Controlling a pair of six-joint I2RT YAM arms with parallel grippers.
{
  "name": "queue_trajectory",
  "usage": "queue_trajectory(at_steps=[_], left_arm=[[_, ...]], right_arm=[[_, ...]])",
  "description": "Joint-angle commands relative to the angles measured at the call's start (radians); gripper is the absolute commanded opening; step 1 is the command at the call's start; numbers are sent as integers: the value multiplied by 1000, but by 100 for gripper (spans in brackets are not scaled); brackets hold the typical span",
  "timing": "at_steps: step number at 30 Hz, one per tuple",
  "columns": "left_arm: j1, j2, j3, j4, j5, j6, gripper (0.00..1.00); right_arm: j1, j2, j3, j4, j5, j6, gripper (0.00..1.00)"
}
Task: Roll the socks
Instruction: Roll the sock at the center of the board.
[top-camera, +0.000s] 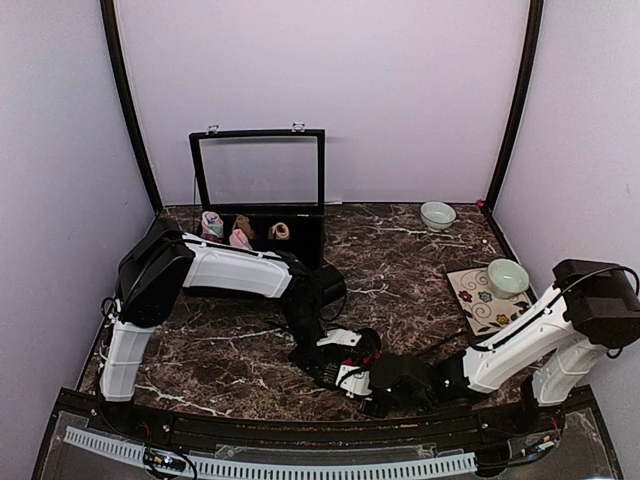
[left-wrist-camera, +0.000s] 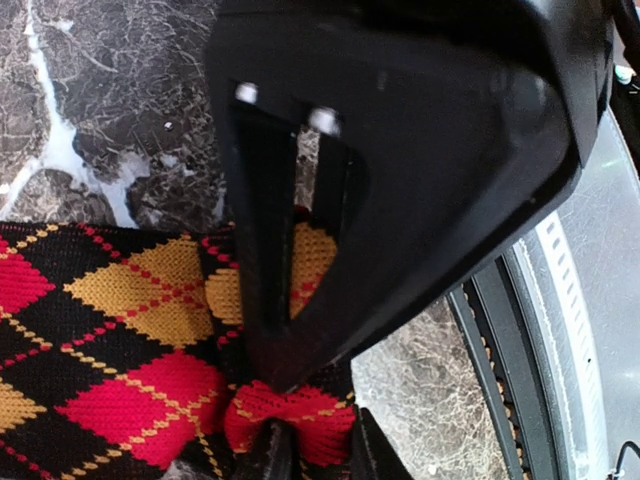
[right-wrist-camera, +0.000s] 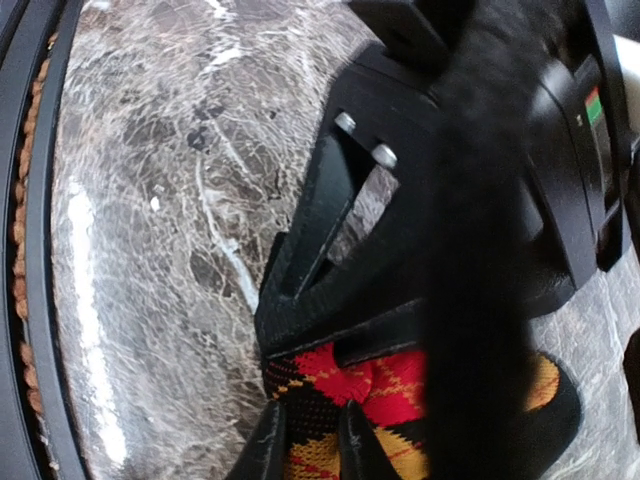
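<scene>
A black sock with red and orange argyle diamonds (left-wrist-camera: 110, 340) lies on the marble table near the front edge. My left gripper (left-wrist-camera: 312, 445) is shut on a bunched red fold of it. My right gripper (right-wrist-camera: 310, 435) is shut on another part of the same sock (right-wrist-camera: 400, 385). The two grippers meet head to head: each wrist view is largely filled by the other gripper's black body. In the top view the left gripper (top-camera: 335, 352) and right gripper (top-camera: 365, 385) hide almost all of the sock. The cream striped sock is out of view.
A black box with an open lid (top-camera: 258, 170) stands at the back and holds small pink and tan sock rolls (top-camera: 240, 232). A pale bowl (top-camera: 437, 214) is at the back right. A floral mat (top-camera: 478, 300) with a second bowl (top-camera: 507, 275) lies to the right. The table's front rail (top-camera: 300, 430) is close by.
</scene>
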Motion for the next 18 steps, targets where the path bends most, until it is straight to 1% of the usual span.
queue_trajectory(at_steps=[1,7,10,15,18], left_arm=[[-6,142,-86,-99,-296,-36,21],[22,90,-80,-118,-280,-69,24],[40,25,-78,-147,-270,-84,25],[77,-67,-76,-186,-273,-104,26],[84,-88,-33,-205,-268,-119,26]], right_arm=[[7,43,-29,42,-39,97,10],[10,72,-140,141,-44,211,9],[10,86,-191,200,-61,259,8],[12,121,-215,238,-99,313,7],[13,141,-216,247,-111,340,6]])
